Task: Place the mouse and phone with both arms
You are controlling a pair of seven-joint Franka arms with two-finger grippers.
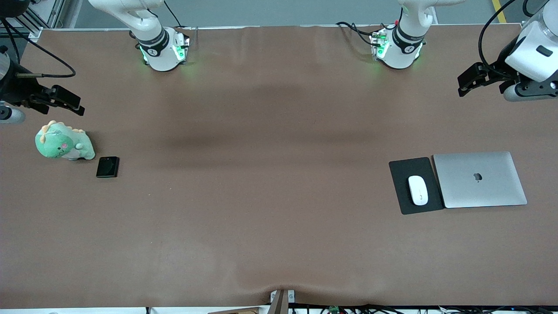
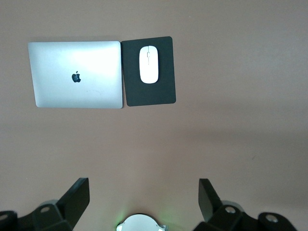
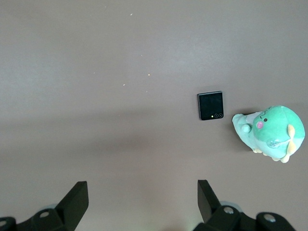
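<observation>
The white mouse (image 1: 418, 190) lies on a black pad (image 1: 399, 172) toward the left arm's end of the table, and it also shows in the left wrist view (image 2: 148, 57). The black folded phone (image 1: 107, 167) lies toward the right arm's end, and it shows in the right wrist view (image 3: 211, 105) with its lenses near one edge. My left gripper (image 1: 463, 85) hangs open and empty, high over the left arm's end of the table (image 2: 143, 192). My right gripper (image 1: 75, 104) hangs open and empty, high over the right arm's end (image 3: 142, 192).
A closed silver laptop (image 1: 479, 179) lies against the pad (image 2: 154, 94), on its side toward the table's end (image 2: 77, 74). A green plush dinosaur (image 1: 63, 142) sits beside the phone, a little farther from the front camera (image 3: 272, 131).
</observation>
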